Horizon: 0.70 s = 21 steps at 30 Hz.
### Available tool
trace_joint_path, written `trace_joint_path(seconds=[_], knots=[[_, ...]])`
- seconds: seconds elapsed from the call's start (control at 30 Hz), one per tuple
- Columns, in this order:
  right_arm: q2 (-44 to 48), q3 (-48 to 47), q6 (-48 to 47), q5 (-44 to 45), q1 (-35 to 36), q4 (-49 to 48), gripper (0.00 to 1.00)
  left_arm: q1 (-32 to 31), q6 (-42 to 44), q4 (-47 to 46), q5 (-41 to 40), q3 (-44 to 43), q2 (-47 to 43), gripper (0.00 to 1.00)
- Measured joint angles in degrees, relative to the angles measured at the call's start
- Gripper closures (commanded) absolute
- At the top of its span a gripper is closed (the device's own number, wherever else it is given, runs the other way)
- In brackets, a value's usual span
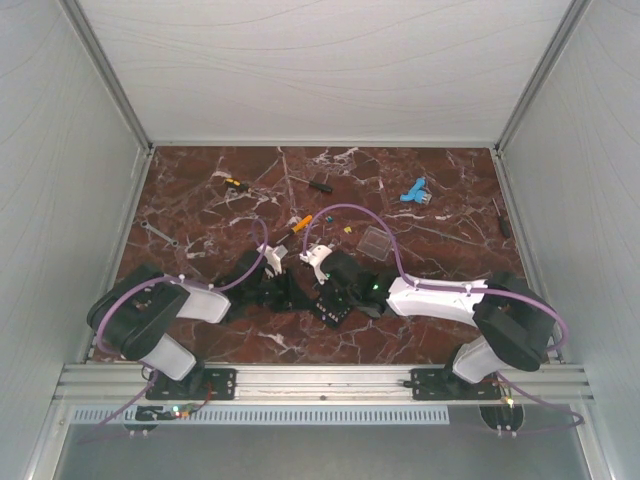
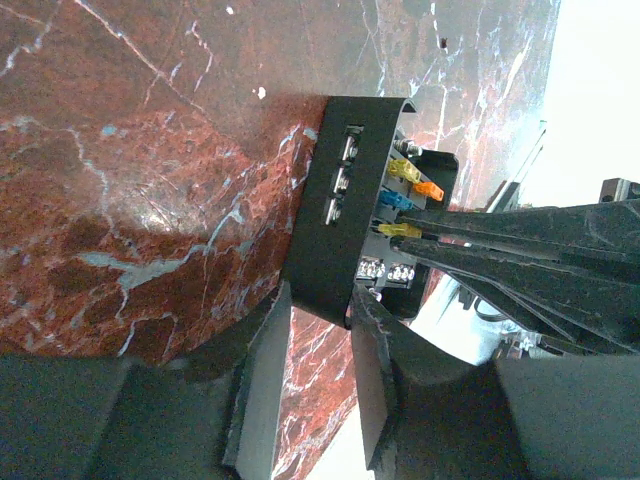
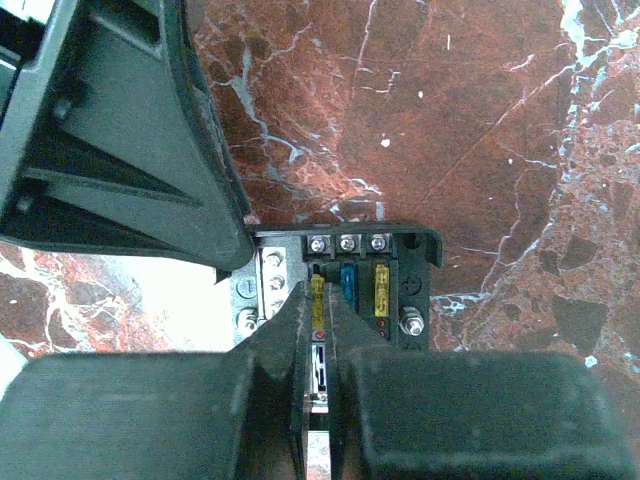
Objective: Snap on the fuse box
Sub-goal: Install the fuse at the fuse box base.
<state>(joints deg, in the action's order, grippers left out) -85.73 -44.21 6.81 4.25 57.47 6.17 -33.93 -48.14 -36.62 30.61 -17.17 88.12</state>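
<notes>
The desk (image 2: 120,150) looks like glossy, smooth red-brown marble with white veins. The fuse box (image 2: 325,210) is matt black plastic with bright metal screws (image 3: 347,243). The left claw (image 2: 318,315) and right claw (image 3: 318,330) are matt dark plastic.

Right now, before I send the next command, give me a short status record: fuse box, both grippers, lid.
fuse box: mid-table between the two arms, uncovered, coloured fuses showing
left gripper: fingers clamped across one wall of the fuse box
right gripper: shut, tips at a yellow fuse inside the box; whether it pinches the fuse is unclear
clear lid: lying apart on the marble table, farther back than the box, not fitted
</notes>
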Motion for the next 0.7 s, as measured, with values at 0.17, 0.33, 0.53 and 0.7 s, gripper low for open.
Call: trace_joint_path(seconds=[0.17, 0.33, 0.53, 0.7], knots=[[-0.11, 0.00, 0.98, 0.04, -0.02, -0.31, 1.00, -0.07, 0.00, -0.04, 0.00, -0.02, 0.00, 0.70], [-0.26, 0.02, 1.11, 0.26, -0.04, -0.39, 1.00, -0.15, 0.02, 0.17, -0.09, -0.20, 0.00, 0.71], [-0.31, 0.15, 1.16, 0.92, -0.07, -0.59, 1.00, -0.24, 0.07, 0.31, -0.26, -0.24, -0.02, 0.71], [-0.42, 0.15, 1.18, 1.01, -0.07, -0.59, 0.94, -0.26, 0.17, 0.48, -0.33, -0.28, -0.11, 0.71]])
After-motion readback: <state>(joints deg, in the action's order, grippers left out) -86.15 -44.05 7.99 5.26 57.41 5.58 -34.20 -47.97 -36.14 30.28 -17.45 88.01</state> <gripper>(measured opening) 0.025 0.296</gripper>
